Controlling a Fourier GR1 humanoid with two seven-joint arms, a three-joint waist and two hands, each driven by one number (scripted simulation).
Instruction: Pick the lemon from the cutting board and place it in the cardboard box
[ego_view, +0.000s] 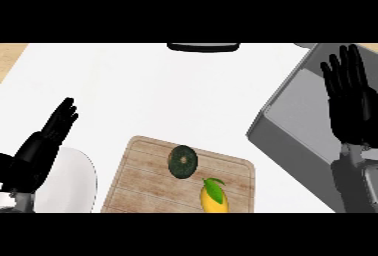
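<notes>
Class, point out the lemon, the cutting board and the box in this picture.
lemon (214, 199), head view, on its yellow body.
cutting board (140, 172), head view, on bare wood at its left.
box (291, 107), head view, on its grey inner floor.

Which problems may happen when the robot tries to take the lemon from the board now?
1. The lemon lies close to a dark green fruit on the cutting board; fingers may knock that fruit instead.
2. The right hand is open above the box, far from the lemon, so a long reach over the box wall is probably needed.
</notes>
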